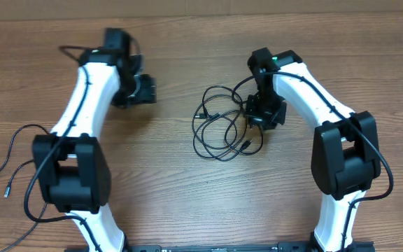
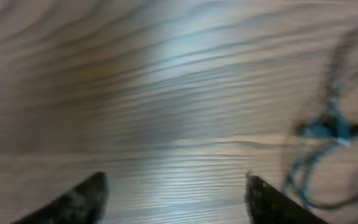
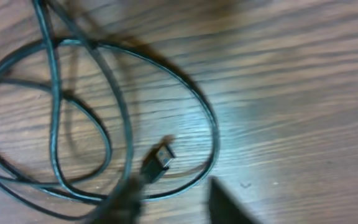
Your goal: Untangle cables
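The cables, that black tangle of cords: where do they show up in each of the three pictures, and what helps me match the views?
Overhead: the cables lie in loose loops near the picture's centre.
Left wrist: the cables are only blurred loops at the right edge.
Right wrist: the loops fill the left half, with a plug tip near bottom centre.
Shared landmark: the wood-grain table under everything.
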Motion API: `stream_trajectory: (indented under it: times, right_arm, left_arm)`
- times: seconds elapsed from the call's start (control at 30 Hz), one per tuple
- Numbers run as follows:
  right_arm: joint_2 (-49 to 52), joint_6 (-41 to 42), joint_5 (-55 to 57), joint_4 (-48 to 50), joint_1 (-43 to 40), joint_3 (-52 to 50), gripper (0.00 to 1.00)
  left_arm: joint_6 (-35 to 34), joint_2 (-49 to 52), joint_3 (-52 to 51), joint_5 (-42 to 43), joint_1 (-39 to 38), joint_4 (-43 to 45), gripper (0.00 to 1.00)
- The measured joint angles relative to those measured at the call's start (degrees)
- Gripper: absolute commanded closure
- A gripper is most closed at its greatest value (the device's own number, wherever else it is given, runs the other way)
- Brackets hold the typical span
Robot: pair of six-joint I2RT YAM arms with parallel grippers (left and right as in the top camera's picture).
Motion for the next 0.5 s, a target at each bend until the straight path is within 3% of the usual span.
stream_trajectory:
  times: [0.1,0.2,0.5]
  right_arm:
    - [0.00,0.31,-0.55,-1.31,-3.39,0.00,0.30]
    - [-0.13,0.07,-0.79,-2.62,-8.17,0.00,0.26]
    - [-6.40,-0.59,-0.96,-4.33,-16.22,0.00,0.26]
  left_arm:
    - [0.35,0.02,2.29,0.22,-3.80,-0.02,0.11]
    - [0.39,0.02,3.15,1.55,-7.61,1.16,0.15]
    - [0.42,0.17,3.15,1.27,-16.96,4.46,0.18]
